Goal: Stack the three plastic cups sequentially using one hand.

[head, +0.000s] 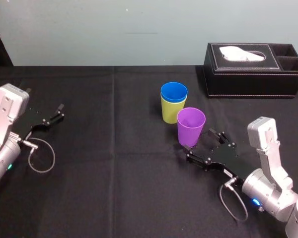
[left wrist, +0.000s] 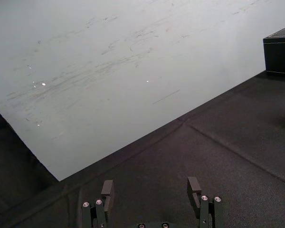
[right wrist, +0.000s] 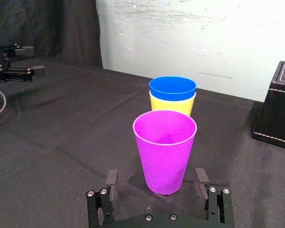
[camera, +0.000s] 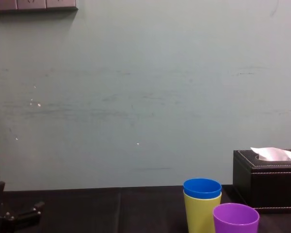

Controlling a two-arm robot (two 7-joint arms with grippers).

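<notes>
The right claw [head: 202,146], at the lower right, is open with the purple cup [head: 190,126] just ahead of its fingers. Just behind, mid-frame, the blue cup [head: 174,92] sits inside the yellow-green cup [head: 170,113]. A crooked squeeze could tip the purple cup into them. The left claw [head: 54,115] rests open, far left.

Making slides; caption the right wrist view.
Right gripper, jaws open just short of the upright purple cup; blue cup nested in the yellow-green cup behind; left gripper idle.

Soft even light, the purple cup [right wrist: 165,149] bright against dark matte cloth [right wrist: 61,142], tiny glints speckling the pale wall [left wrist: 109,71]
</notes>
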